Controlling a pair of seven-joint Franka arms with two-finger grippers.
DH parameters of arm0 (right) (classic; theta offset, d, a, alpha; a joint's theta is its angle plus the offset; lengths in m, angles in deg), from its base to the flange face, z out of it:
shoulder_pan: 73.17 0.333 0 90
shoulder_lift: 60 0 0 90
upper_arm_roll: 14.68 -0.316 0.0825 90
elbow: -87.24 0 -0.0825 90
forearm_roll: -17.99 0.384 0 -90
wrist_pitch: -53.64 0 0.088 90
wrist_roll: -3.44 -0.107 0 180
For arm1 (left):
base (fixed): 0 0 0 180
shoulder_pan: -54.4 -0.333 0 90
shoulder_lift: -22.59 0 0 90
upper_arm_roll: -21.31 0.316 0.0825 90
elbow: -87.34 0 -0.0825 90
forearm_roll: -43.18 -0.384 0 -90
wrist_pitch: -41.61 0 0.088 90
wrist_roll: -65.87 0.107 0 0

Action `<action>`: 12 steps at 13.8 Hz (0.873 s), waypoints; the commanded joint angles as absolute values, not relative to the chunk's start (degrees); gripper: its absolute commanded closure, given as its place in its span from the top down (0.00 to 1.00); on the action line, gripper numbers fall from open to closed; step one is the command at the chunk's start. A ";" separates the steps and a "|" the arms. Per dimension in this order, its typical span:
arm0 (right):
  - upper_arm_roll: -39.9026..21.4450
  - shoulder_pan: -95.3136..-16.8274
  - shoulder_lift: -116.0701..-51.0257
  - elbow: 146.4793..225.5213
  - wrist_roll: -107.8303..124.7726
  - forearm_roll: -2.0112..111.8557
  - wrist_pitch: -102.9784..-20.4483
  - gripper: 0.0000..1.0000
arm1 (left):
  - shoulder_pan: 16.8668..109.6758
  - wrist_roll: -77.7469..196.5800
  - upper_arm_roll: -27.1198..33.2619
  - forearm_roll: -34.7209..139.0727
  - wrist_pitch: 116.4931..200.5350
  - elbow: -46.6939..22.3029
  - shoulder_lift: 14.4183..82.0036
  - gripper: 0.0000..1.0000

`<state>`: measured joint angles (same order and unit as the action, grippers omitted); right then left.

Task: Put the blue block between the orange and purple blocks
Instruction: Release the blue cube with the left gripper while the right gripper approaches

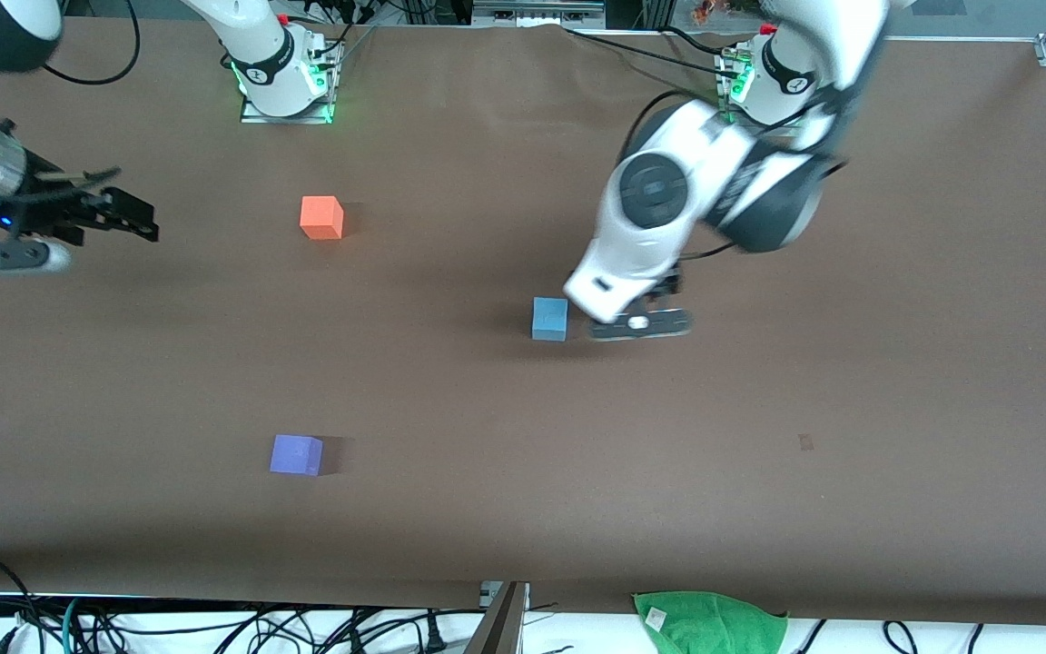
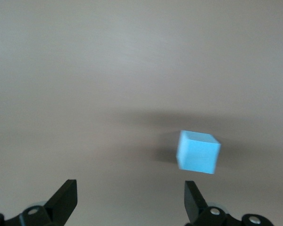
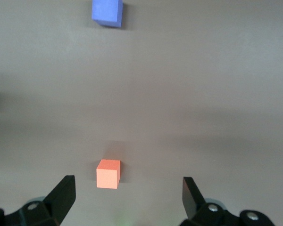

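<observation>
Status: transfer not yet made. The blue block (image 1: 549, 319) rests on the table (image 1: 759, 472), unheld, well apart from the other two cubes and toward the left arm's end; the orange block (image 1: 321, 218) lies farther from the front camera; the purple block (image 1: 296, 455) lies nearer to it; the gap between those two is bare.

Left gripper (image 1: 639, 324): well above the table just beside the blue block, on the side toward the left arm's end; jaws spread wide with nothing between them; in the left wrist view the blue block (image 2: 198, 151) sits ahead of the fingertips (image 2: 194, 198), off-centre toward one finger, not yet inside the gap.

Right gripper (image 1: 133, 216): at the right arm's end of the table, moving; jaws apart and empty; its wrist view shows the orange block (image 3: 108, 173) close ahead and the purple block (image 3: 107, 12) well apart from it.

Judged progress: approach stage only; remaining are alignment over the blue block, grasp, lift, carry to the gap between orange and purple, and release.
</observation>
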<state>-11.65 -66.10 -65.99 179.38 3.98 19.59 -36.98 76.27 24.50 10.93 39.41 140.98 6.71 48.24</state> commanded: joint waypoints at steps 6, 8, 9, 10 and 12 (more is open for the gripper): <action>-13.18 -50.43 -75.97 176.90 -9.02 20.71 -43.73 1.00 | 56.00 50.19 10.24 39.40 130.92 5.08 34.73 1.00; -13.18 -45.86 -80.62 175.23 -17.96 21.41 -46.10 1.00 | 51.43 56.95 10.67 40.62 130.91 5.08 33.67 1.00; -13.18 -43.31 -83.17 173.48 -22.70 21.42 -48.11 1.00 | 51.58 59.77 12.41 42.11 131.69 3.68 31.14 1.00; -13.18 -40.94 -86.16 171.11 -27.10 21.33 -50.22 1.00 | 52.37 61.37 15.30 42.83 132.49 -0.25 28.16 1.00; -13.27 -38.03 -92.40 166.02 -34.23 22.46 -54.18 1.00 | 52.81 61.12 16.82 43.80 138.26 -12.00 19.12 1.00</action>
<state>-13.84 -40.45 -85.30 174.00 -28.25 20.89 -53.06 51.90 59.67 15.52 42.45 132.53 1.76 29.78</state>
